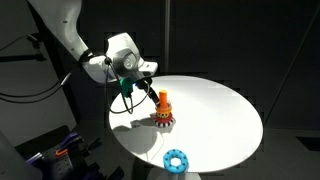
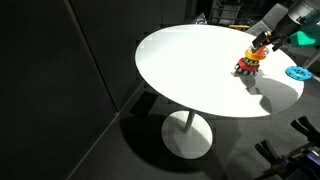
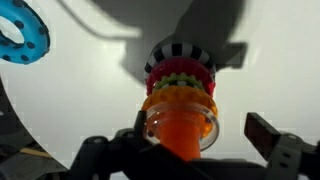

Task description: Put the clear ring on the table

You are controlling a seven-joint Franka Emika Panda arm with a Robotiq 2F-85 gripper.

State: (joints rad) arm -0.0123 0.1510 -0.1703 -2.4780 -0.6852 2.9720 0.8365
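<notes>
Clear ring point(image 3: 180, 122) sits atop stacking toy point(image 1: 164, 112) (unlifted); gripper point(image 3: 183, 145) straddles it, fingers spread, empty; table point(image 1: 220, 115) placement pending.

One white table point(image 1: 225, 105) carries one ring-stacking toy point(image 1: 164, 112) and one loose blue ring point(image 1: 176, 159), with one robot arm point(image 1: 68, 38).

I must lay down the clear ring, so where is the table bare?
Bare: the wide white table top on the side of the stacking toy away from the arm. Also bare: between toy and blue ring, near the rim.
</notes>
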